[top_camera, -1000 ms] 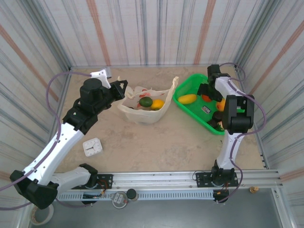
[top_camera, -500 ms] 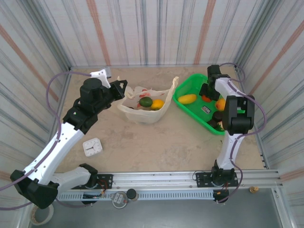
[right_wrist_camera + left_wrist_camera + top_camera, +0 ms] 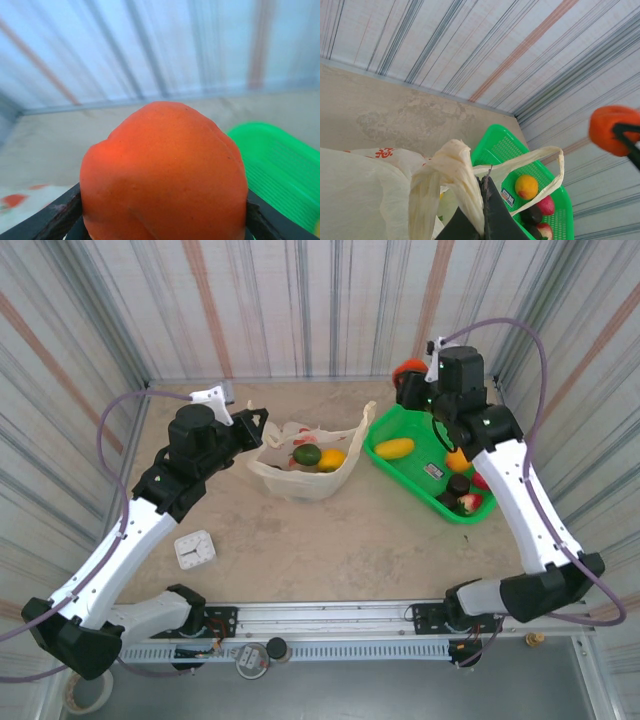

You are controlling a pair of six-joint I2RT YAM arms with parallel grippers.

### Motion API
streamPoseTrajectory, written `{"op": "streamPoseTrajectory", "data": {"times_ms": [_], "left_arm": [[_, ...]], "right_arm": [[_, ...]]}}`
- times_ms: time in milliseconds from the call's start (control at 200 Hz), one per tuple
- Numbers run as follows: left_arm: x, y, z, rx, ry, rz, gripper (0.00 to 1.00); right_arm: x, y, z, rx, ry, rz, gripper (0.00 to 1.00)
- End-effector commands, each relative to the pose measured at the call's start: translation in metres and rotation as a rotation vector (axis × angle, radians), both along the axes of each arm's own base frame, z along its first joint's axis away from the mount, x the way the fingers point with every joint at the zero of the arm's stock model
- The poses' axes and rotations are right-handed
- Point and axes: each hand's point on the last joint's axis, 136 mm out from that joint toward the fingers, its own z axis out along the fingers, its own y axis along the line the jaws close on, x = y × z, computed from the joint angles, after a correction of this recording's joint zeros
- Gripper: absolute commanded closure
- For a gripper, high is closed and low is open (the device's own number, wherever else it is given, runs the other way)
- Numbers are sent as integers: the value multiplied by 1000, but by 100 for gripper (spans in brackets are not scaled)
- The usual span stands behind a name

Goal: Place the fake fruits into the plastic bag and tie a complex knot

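— Two spotted inside the plastic bag [image 3: 300,485], mid-tabletop [image 3: 350,540]: a green fruit [image 3: 308,454] just beside a yellow fruit [image 3: 331,459]. On the left?
— Pinches the bag's near handle [image 3: 452,165] in closed left jaws, bunched and raised over the bag's left rim. Leaves the other handle [image 3: 530,156] standing loose beside the green basket [image 3: 410,480].
— On the right?
— Clamps an orange-red fruit [image 3: 162,172] between the right jaws, high over the basket's far corner, well apart from the bag.
— And in the basket?
— Holds a yellow oval fruit [image 3: 396,448] at the left end; an orange fruit [image 3: 459,460], a dark fruit [image 3: 458,485] and a red fruit [image 3: 474,502] along the right side.
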Motion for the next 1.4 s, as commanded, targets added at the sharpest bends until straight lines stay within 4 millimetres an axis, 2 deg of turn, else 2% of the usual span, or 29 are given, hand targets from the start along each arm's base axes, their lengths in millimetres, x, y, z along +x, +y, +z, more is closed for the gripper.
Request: {"op": "streamPoseTrajectory", "data": {"times_ms": [0,75,195,366,491,651,797,1107,1207,1267,1358,1398], "left_arm": [[0,4,7,-7,-38,10,100],[1,4,6,-5,-40,10,100],[1,4,6,-2,-40,12,100],[0,5,7,0,-46,13,100],[1,7,7,-2,-44,18,100],[1,7,7,-4,-41,20,100],[2,6,6,-12,-39,14,100],[0,8,9,-25,-44,14,100],[2,10,8,-22,-41,24,100],[3,12,7,-21,-38,31,100],[3,12,7,-22,-40,33,100],[4,12,6,-21,-38,34,100]], "right_arm": [[-15,57,5,-66,-49,205,37],[-29,95,-4,-61,-32,361,37],[-43,138,-49,-105,74,499,37],[-59,166,-117,-118,231,582,37],[-72,176,-148,-130,297,628,37],[-79,184,-169,-99,346,663,37],[-77,201,-187,-92,389,692,36],[-38,256,-203,57,406,659,36],[-24,268,-211,107,413,615,35],[-20,274,-215,125,423,606,30],[-17,276,-221,113,434,593,15],[-18,275,-220,107,429,594,13]]}}
